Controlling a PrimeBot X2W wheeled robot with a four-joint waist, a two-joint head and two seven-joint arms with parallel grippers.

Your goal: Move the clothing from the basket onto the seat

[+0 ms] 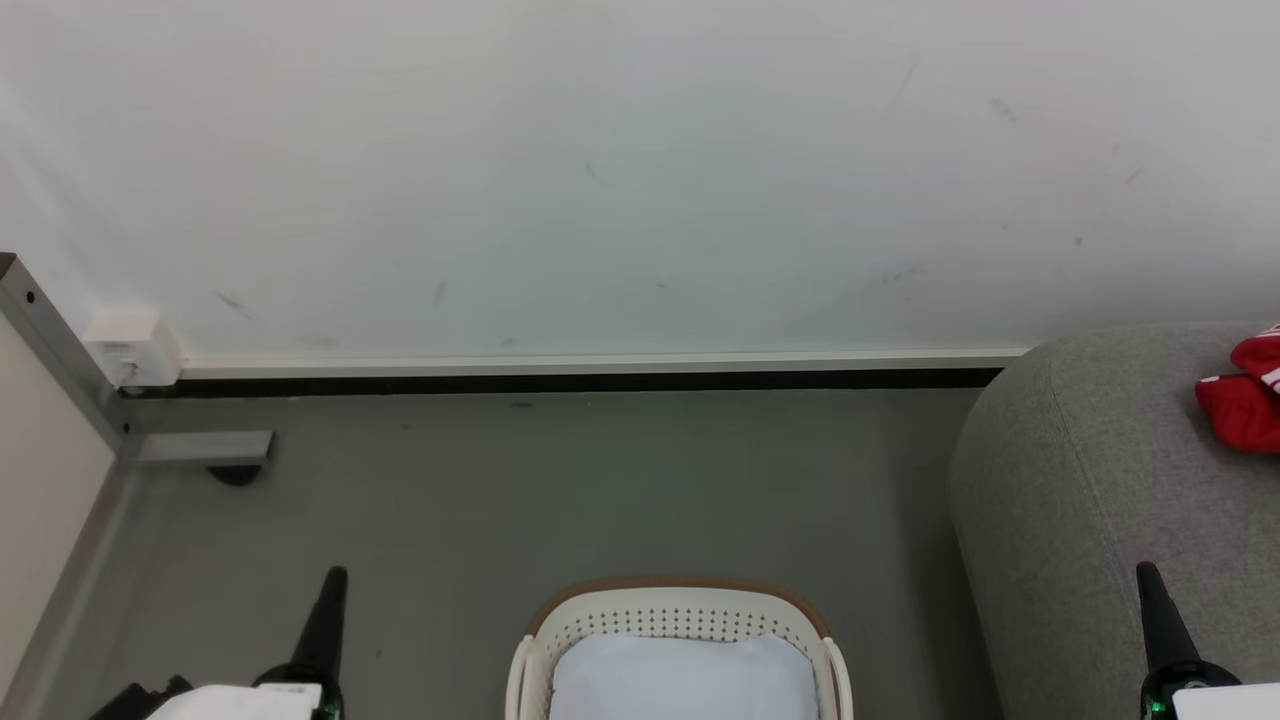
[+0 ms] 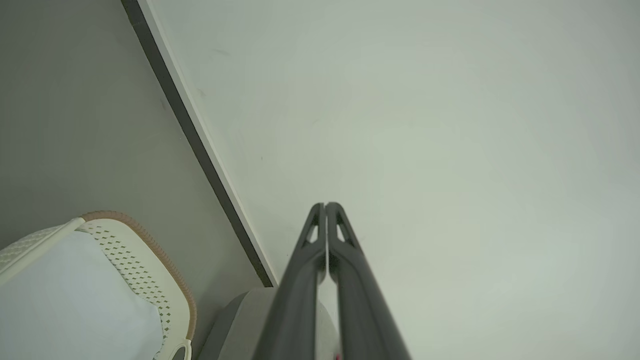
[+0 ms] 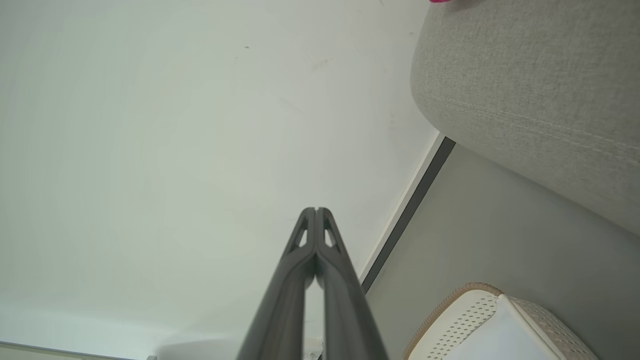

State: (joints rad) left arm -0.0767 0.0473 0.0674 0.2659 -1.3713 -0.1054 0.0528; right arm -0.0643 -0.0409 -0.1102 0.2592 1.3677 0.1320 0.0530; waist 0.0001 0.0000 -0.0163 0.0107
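Red clothing with white trim lies bunched on the grey seat at the right edge of the head view; a sliver of it shows atop the seat in the right wrist view. The white basket with its brown rim stands on the floor at bottom centre, holding a pale pad. My left gripper is shut at the lower left, left of the basket, with nothing in it. My right gripper is shut at the lower right, in front of the seat, also empty.
A white wall with a dark skirting strip runs behind the grey floor. A metal-framed panel with a foot stands at the left. The basket shows in both wrist views.
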